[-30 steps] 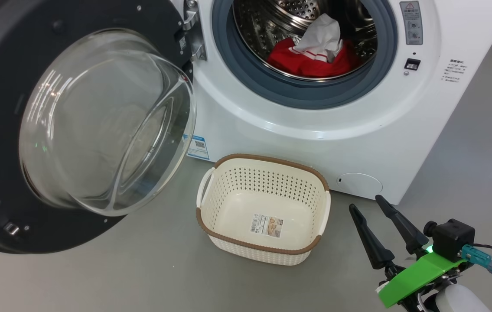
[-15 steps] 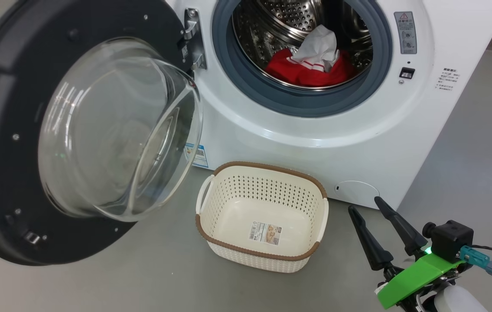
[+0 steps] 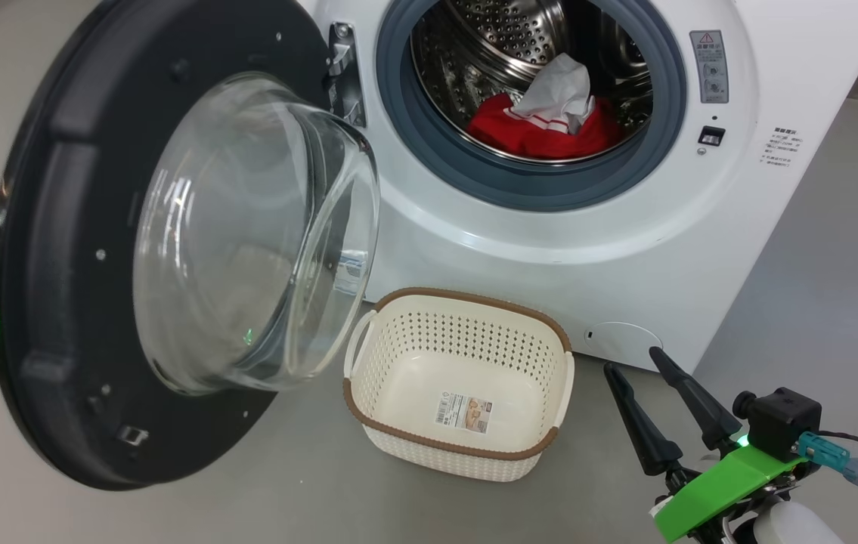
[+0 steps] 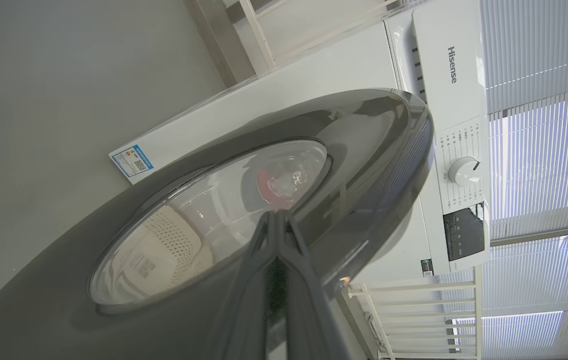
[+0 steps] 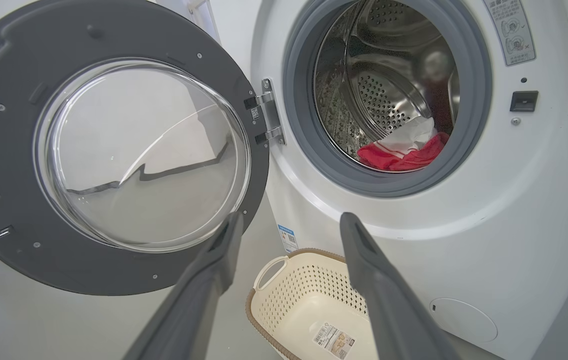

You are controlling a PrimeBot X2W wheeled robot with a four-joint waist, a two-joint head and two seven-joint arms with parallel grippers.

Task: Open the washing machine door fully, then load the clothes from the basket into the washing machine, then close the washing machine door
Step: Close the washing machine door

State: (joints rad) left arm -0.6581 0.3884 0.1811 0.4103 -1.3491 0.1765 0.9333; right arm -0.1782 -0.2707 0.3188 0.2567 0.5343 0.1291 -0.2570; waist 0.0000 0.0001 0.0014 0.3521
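The door [image 3: 58, 249] stands partly open at 9 o'clock from the mouth of the washer [image 3: 549, 249]. Its glass bowl [image 3: 247, 234] bulges toward the basket [image 3: 459, 340], and its hinge [image 3: 339, 75] sits at the door's 1 o'clock. The red-and-white clothes [image 3: 542, 128] lie in the drum [image 3: 504, 38]. The empty basket sits on the floor [image 3: 285, 483] at 6 o'clock from the opening, just in front of the washer.

On my left wrist feed the left gripper [image 4: 277, 220], fingers pinched together on nothing, appears to rest its tip on the glossy outer face beside the window. The right gripper [image 3: 634, 360] hangs at 4 o'clock from the basket, jaws wide and empty, apart from everything.

I judge loading finished and closing in hand. The door should handle as a stiff, fairly heavy hinged slab of slick black plastic and breakable glass. I would push on the black rim at its 9 o'clock edge, farthest from the hinge, never on the bowl. I expect it will take a firm last shove to catch the latch.
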